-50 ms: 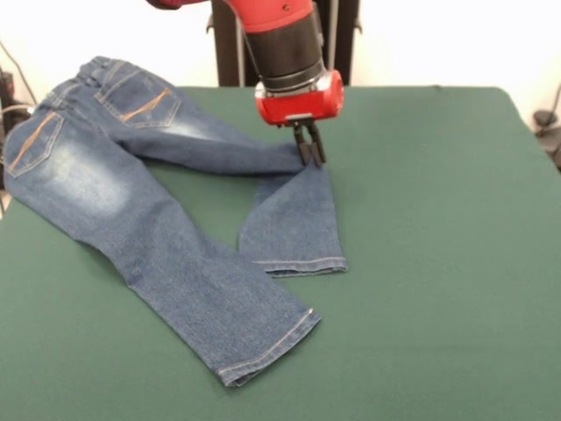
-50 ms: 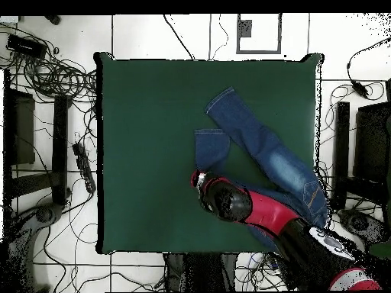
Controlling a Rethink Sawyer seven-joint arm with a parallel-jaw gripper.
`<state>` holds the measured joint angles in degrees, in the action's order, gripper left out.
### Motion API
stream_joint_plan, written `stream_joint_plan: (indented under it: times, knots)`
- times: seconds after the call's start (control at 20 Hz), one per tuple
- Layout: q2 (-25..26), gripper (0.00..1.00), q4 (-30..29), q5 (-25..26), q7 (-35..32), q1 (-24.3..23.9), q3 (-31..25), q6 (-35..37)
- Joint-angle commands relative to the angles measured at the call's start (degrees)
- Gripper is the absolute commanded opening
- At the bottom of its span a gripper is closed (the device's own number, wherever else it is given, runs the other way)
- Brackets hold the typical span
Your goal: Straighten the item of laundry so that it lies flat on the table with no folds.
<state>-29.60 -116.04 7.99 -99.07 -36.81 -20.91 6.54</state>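
Observation:
The item of laundry (image 1: 131, 210) is a small pair of blue jeans on the left half of the green table (image 1: 438, 263), back pockets up. One leg runs straight to its hem (image 1: 263, 346). The other leg is folded at the knee, so its lower part (image 1: 294, 228) doubles back toward the near edge. My gripper (image 1: 310, 158) stands right at that fold, fingers together and pinching the denim edge. In the overhead view the jeans (image 2: 260, 145) show on the table (image 2: 137, 152), and the arm's red wrist (image 2: 221, 198) covers the gripper.
The waistband (image 1: 96, 70) lies at the table's far left corner, close to the edge. Bare green cloth fills the right half in the front view. Cables (image 2: 53, 76) and black stands (image 2: 340, 145) lie on the floor around the table.

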Motion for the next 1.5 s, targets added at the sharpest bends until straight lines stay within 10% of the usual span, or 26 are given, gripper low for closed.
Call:
stream_joint_plan:
  times: [0.05, 0.6, 0.65, 1.3, 1.5]
  knots:
    - [7.3, 0.0, 3.8, -1.8, -4.1, 5.3, -1.4, 11.4]
    - [10.8, 0.0, 9.3, -2.4, -4.8, 8.3, 4.5, 19.3]
    - [11.0, 1.0, 9.6, -2.5, -4.9, 8.4, 4.8, 20.5]
    - [11.1, 1.0, 13.4, -3.0, -5.0, 10.1, 5.8, 29.7]
    - [2.3, 1.0, 8.5, -1.9, -5.0, 9.3, 5.5, 29.3]
